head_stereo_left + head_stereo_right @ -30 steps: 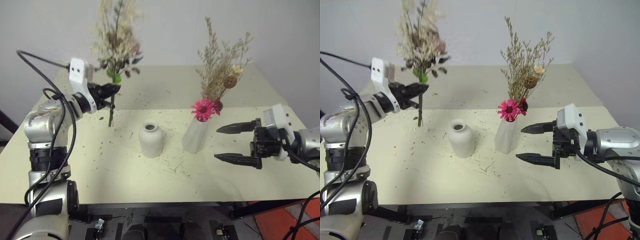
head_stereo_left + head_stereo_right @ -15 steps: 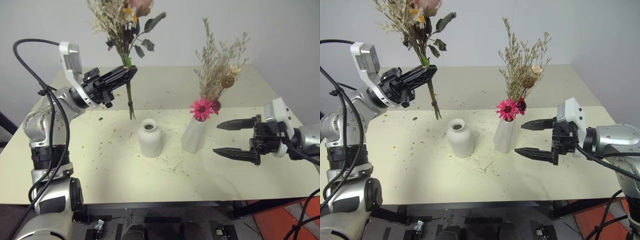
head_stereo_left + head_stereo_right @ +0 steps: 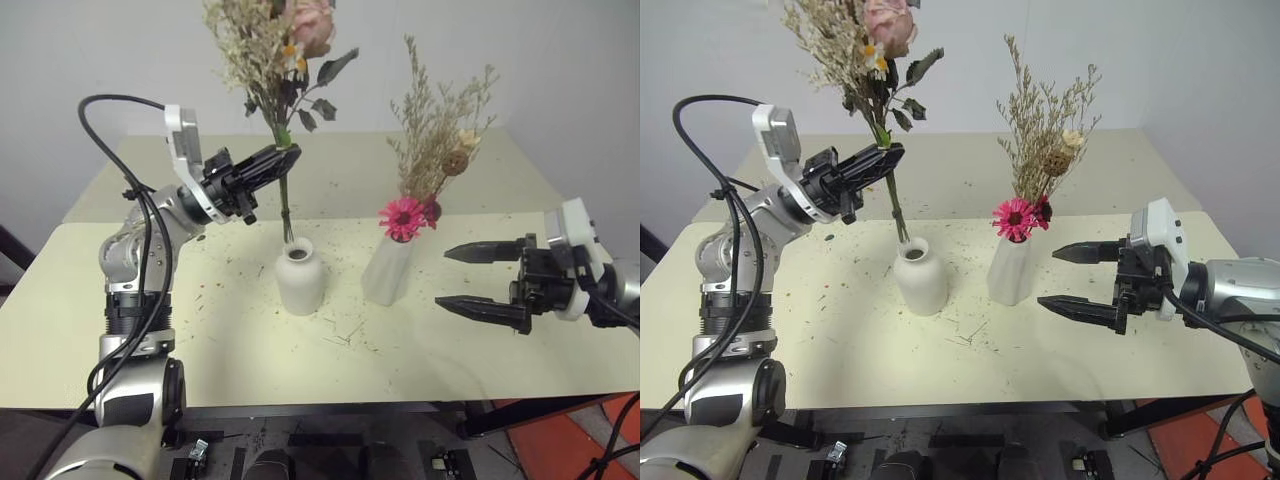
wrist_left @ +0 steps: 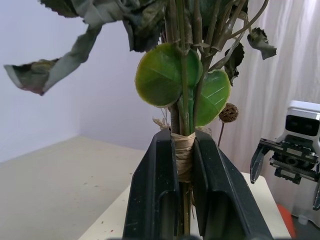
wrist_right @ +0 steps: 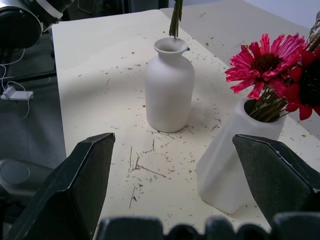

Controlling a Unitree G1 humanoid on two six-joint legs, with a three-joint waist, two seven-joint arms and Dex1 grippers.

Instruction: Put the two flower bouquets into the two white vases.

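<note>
Pink-bloom bouquet (image 3: 275, 60) above squat vase (image 3: 300, 280); daisy bouquet (image 3: 430, 140) in tapered vase (image 3: 388, 270).

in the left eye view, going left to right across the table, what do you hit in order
left gripper shut on the pink-bloom bouquet → squat vase → slanted vase holding the magenta-daisy bouquet → open right gripper

The pale yellow table (image 3: 200, 340) holds two white vases: a round one (image 3: 300, 281) and a taller slanted one (image 3: 388, 270), side by side (tiny dry bits lie everywhere).
</note>
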